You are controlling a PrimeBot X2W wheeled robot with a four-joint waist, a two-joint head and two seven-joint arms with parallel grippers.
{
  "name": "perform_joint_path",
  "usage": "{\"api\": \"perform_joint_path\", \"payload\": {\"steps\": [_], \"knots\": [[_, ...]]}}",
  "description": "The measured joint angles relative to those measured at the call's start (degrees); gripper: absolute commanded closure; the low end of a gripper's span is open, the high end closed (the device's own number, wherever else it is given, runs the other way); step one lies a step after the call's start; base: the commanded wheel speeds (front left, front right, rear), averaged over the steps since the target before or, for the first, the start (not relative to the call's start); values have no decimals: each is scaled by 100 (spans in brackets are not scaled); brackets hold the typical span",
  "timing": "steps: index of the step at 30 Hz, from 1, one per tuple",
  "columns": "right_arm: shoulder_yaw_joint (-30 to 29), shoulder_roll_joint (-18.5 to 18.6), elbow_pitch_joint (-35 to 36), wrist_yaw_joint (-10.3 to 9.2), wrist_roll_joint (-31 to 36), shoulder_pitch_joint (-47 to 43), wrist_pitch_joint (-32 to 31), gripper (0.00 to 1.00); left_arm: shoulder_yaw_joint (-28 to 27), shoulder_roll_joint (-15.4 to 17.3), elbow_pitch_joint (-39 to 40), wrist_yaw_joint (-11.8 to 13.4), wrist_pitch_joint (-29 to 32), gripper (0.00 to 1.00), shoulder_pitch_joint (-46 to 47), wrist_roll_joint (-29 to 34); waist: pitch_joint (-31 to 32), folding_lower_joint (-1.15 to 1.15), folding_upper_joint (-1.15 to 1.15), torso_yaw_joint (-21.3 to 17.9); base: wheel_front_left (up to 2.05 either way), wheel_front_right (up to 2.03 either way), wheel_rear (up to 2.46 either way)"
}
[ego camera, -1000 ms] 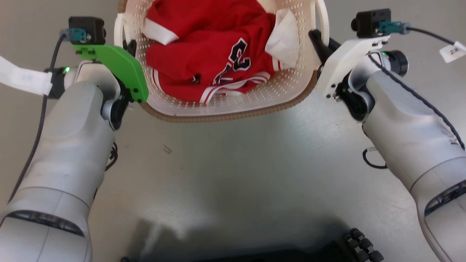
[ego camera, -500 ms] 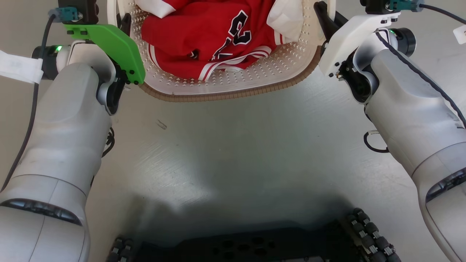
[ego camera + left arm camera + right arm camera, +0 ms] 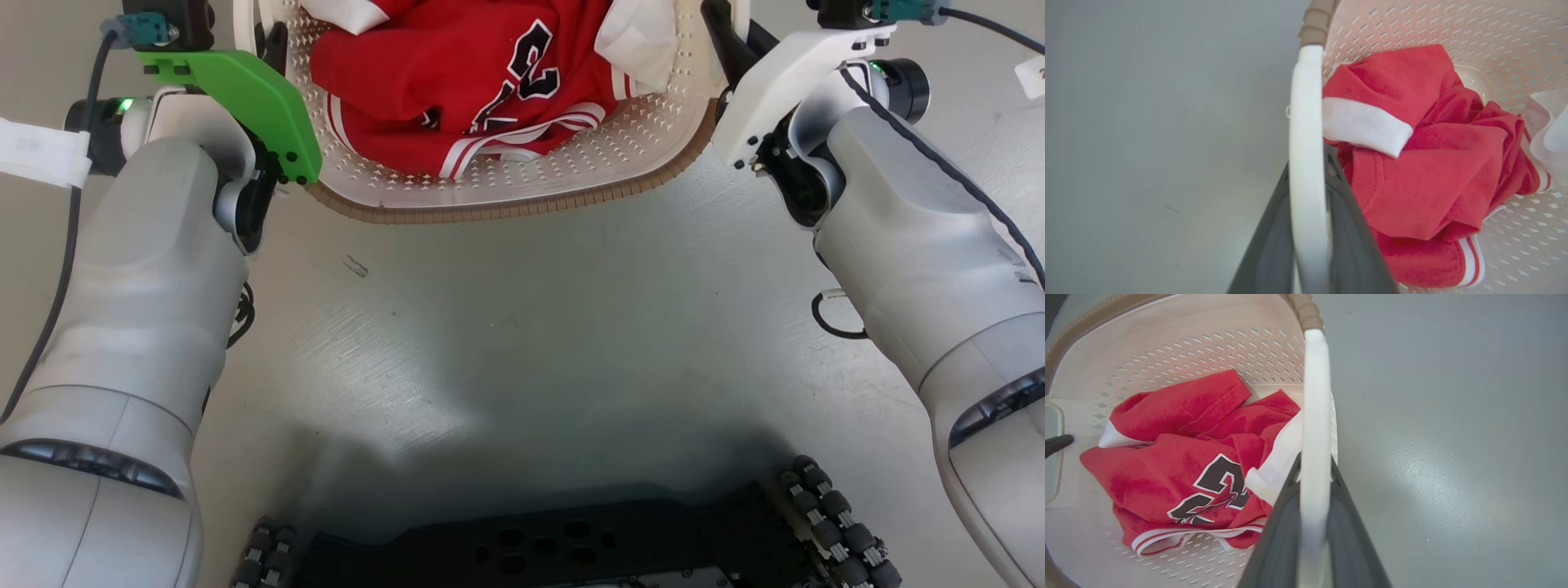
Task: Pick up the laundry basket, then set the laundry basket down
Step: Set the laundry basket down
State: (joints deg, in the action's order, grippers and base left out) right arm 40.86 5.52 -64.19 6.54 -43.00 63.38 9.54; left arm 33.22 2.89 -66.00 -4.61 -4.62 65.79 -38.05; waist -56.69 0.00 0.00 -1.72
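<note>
Item: laundry basket (image 3: 506, 184), red jersey (image 3: 457, 90) inside, ahead of me. Left gripper (image 3: 1309, 163) clamps one white handle (image 3: 1306, 122), right gripper (image 3: 1314, 461) the other. I judge best: both wrists level, moved together.

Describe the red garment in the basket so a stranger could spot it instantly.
Against the grey floor, find the cream perforated laundry basket with the brown woven-look rim. Crumpled inside it lies the red jersey. Unlike the plain white fabric beside it, it bears black white-edged numerals and white-striped trim.
</note>
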Motion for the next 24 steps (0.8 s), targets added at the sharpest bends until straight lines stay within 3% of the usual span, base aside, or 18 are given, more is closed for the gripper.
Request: {"api": "perform_joint_path", "payload": {"steps": [24], "knots": [[75,-62,-255,116,-43,151,-4,100,62,-24,-241,-143,-99,100,115,-1,-33,0,0,-13,0,0,0]]}}
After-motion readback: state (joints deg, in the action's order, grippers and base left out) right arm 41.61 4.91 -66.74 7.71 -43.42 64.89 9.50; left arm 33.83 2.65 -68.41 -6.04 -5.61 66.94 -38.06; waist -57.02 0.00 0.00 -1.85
